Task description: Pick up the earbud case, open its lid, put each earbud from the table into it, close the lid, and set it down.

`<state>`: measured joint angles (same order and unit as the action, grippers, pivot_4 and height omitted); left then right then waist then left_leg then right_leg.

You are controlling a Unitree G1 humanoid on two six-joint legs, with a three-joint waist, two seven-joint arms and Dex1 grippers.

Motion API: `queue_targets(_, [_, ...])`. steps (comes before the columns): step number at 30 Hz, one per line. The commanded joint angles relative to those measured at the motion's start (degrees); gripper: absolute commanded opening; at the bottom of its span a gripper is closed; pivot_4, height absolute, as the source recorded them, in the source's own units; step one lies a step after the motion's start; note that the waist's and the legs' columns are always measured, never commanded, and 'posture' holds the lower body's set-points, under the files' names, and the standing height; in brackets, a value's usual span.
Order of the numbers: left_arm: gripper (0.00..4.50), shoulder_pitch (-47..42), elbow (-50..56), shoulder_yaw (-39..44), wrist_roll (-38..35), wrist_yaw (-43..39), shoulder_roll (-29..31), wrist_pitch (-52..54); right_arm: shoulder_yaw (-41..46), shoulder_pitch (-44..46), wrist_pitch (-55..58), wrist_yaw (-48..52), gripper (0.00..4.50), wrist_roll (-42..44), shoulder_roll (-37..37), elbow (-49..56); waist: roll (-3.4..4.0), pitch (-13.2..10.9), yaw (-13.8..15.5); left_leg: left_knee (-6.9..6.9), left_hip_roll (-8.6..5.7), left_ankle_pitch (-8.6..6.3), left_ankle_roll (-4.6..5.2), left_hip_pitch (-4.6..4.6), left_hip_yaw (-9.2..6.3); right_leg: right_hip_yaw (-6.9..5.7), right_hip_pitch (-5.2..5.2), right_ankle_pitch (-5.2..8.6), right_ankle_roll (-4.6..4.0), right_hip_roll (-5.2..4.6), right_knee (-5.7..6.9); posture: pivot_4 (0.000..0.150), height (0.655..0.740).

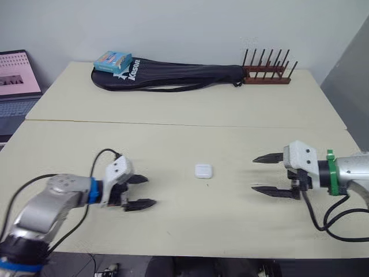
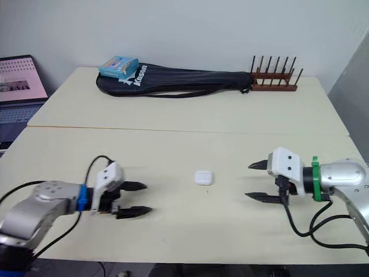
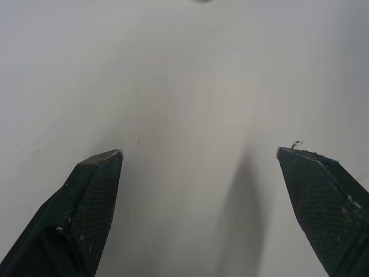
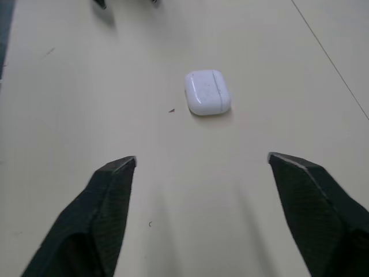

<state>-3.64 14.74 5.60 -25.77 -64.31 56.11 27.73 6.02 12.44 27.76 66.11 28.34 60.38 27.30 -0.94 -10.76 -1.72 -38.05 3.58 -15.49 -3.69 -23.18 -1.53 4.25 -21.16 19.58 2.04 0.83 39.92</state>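
- White earbud case [image 1: 203, 171] lies closed on the beige table [image 1: 173, 231], midway between both grippers and touching neither.
- Left gripper [image 1: 151, 191] and right gripper [image 1: 253, 173] face it, fingers spread wide, holding nothing.
- At the far edge are a black racket bag [image 1: 184, 75] with a blue box [image 1: 113, 60] on it, a wooden rack [image 1: 266, 78] and a laptop [image 1: 14, 86].

Glossy white plastic earbud case [image 4: 207, 92] on a smooth matt table [image 4: 86, 86].

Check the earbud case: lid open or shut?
Shut. The earbud case lies flat on the table with only a thin seam line showing, no gap.
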Motion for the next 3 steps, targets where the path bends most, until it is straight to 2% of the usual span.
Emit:
queue_targets(1, [4.5,2.04,4.27,6.26,-0.42,-0.02,0.51,-4.3,2.05,1.07,-4.48,4.11,4.48,-0.1,1.7,-2.33,0.0,-0.01,0.42,0.0,0.0,0.0,0.0,-0.02,-0.01,-0.01,0.0,0.0,0.0,-0.01,-0.01,0.15,0.7157])
queue_targets(3, [4.5,1.95,4.5,7.47,-1.02,0.59,-0.52,-5.0,1.13,2.15,-6.2,4.89,4.48,-1.35,1.67,-4.32,0.0,-0.01,0.5,-0.01,-0.02,0.0,0.01,-0.03,0.01,-0.01,0.01,0.02,-0.04,-0.11,-0.01,0.15,0.7157])
